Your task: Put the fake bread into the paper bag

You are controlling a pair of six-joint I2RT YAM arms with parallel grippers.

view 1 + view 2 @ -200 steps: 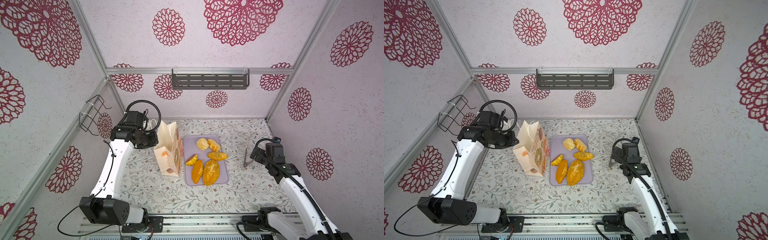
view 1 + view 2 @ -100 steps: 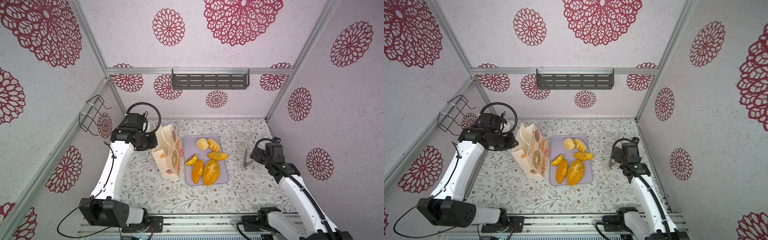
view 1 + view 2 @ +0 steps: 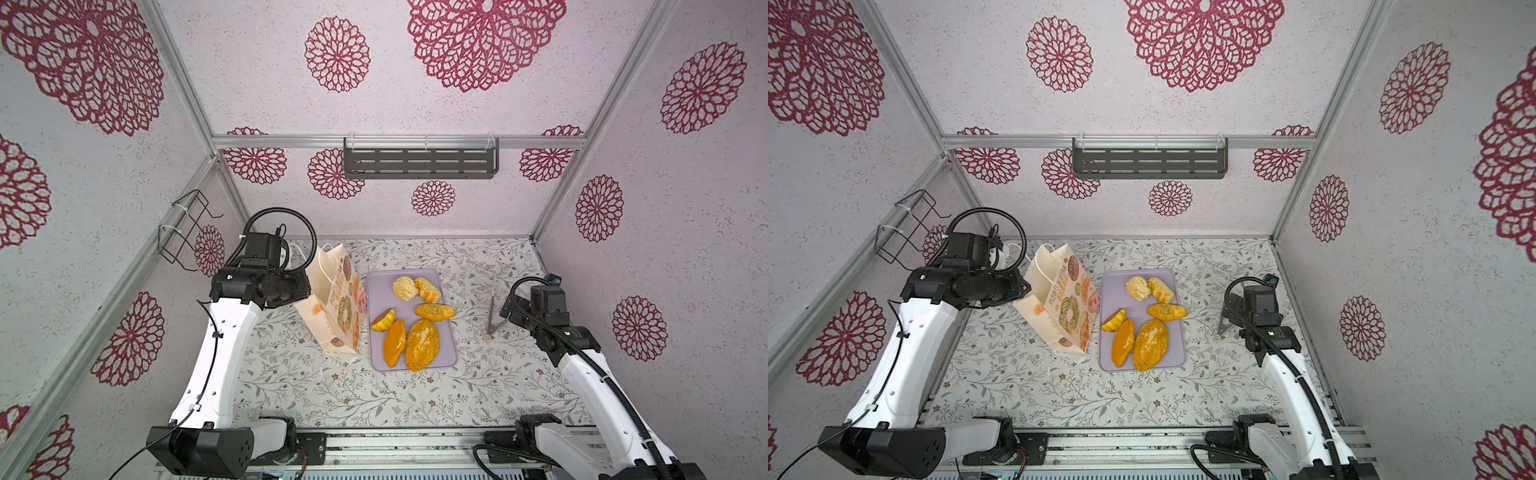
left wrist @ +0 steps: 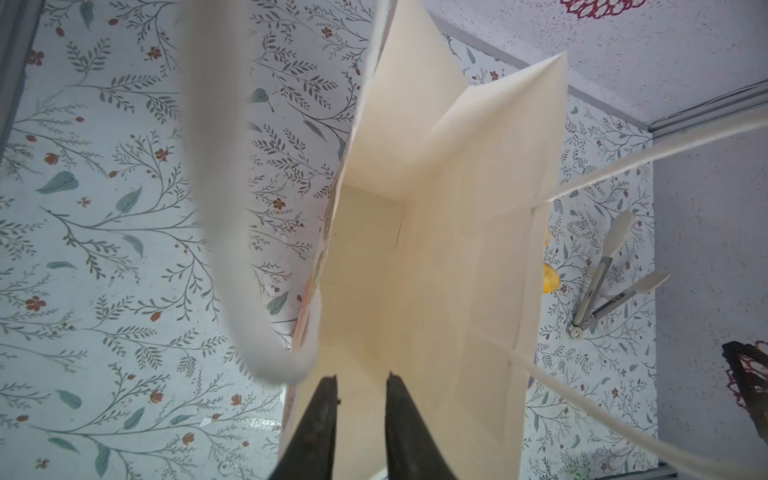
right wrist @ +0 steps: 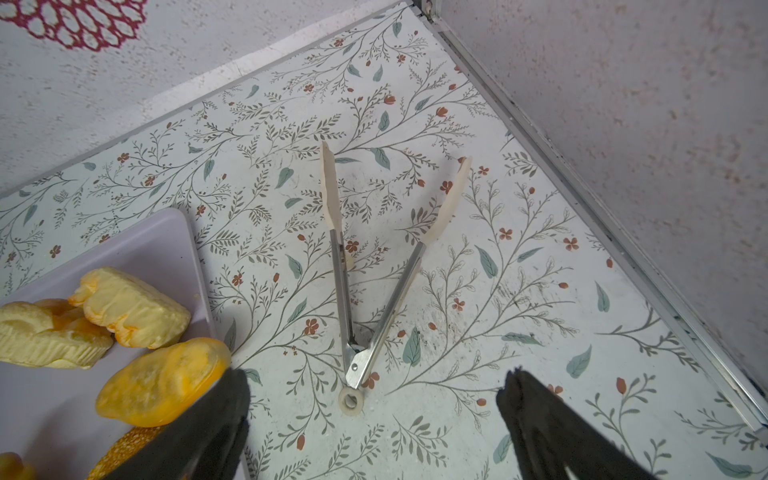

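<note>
The paper bag (image 3: 337,309) stands on the tabletop (image 3: 316,386) with its mouth open upward. It is just beside the left edge of a lilac tray (image 3: 379,291) in both top views. All six pieces of bread (image 3: 435,311) lie on this tray. A round bun (image 3: 405,288) and a twisted roll (image 3: 428,289) touch each other at the far end. A large seeded loaf (image 3: 422,345) lies against a smooth orange loaf (image 3: 395,343) at the near end.

The left tool (image 4: 361,378) is over one narrow end of the bag's mouth. Its two dark fingers (image 4: 324,415) stand a little apart, and nothing is pinched between them. The left wrist view looks down into the bag, where only bare cream paper shows. A white cord handle (image 4: 216,187) hangs blurred just beside one finger. I cannot tell if the fingers touch the rim.

The right tool (image 5: 376,378) is wide open and holds nothing. It hovers near the hinge end of metal tongs (image 5: 345,291). The tongs lie spread on the tabletop to the right of the tray, apart from it.
</note>
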